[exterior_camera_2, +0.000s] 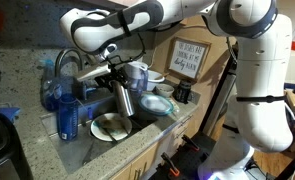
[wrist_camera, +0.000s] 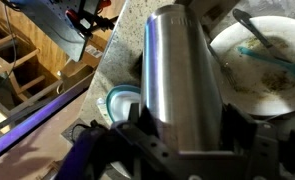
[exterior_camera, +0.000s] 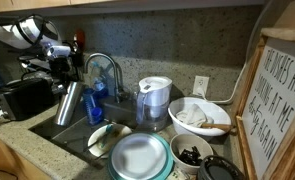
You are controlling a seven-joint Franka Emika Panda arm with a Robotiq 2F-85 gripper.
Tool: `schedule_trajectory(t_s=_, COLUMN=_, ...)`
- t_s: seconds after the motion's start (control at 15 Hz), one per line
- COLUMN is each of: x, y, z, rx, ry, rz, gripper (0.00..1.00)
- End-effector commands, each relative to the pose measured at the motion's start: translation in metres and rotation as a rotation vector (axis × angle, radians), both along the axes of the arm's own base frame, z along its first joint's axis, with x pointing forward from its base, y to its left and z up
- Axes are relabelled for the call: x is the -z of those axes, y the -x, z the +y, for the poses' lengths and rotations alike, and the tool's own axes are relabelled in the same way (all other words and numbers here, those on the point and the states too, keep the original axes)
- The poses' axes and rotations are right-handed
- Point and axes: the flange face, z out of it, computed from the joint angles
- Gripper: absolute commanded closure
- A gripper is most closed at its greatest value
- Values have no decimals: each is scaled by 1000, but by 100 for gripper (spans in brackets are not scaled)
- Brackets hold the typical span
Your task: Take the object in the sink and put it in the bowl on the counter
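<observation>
My gripper (exterior_camera: 61, 72) (exterior_camera_2: 111, 73) (wrist_camera: 177, 125) is shut on the silver tumbler (exterior_camera: 68, 103) (exterior_camera_2: 124, 101) (wrist_camera: 180, 70). It holds the tumbler tilted in the air over the dark sink (exterior_camera: 71, 133) (exterior_camera_2: 85, 143). In the wrist view the two fingers press on the tumbler's sides. The teal-rimmed plate (exterior_camera: 139, 157) (exterior_camera_2: 159, 103) sits on the granite counter (exterior_camera: 32, 150) beside the sink. A part of its rim shows past the tumbler in the wrist view (wrist_camera: 120, 100).
A dirty plate (exterior_camera: 104, 138) (exterior_camera_2: 112, 127) (wrist_camera: 272, 55) lies in the sink. A chrome faucet (exterior_camera: 104, 63), a blue soap bottle (exterior_camera: 97, 98), a clear pitcher (exterior_camera: 153, 102), a white bowl (exterior_camera: 200, 117), a small dark-filled bowl (exterior_camera: 192, 156) and a framed sign (exterior_camera: 284, 100) stand around.
</observation>
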Motion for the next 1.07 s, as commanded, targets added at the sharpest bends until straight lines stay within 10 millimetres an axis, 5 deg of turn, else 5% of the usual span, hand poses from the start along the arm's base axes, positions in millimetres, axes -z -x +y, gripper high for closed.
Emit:
schedule_trajectory(t_s=0.0, x=-11, y=25, z=-15, rx=68, ry=49, rz=-29, gripper=39)
schedule_trajectory(t_s=0.53, x=-6, y=58, z=-50, rx=186, ry=129, rz=-32, gripper=39)
schedule_trajectory(t_s=1.0, x=-24, y=48, z=-94, rx=225, ry=193, rz=-45, gripper=39)
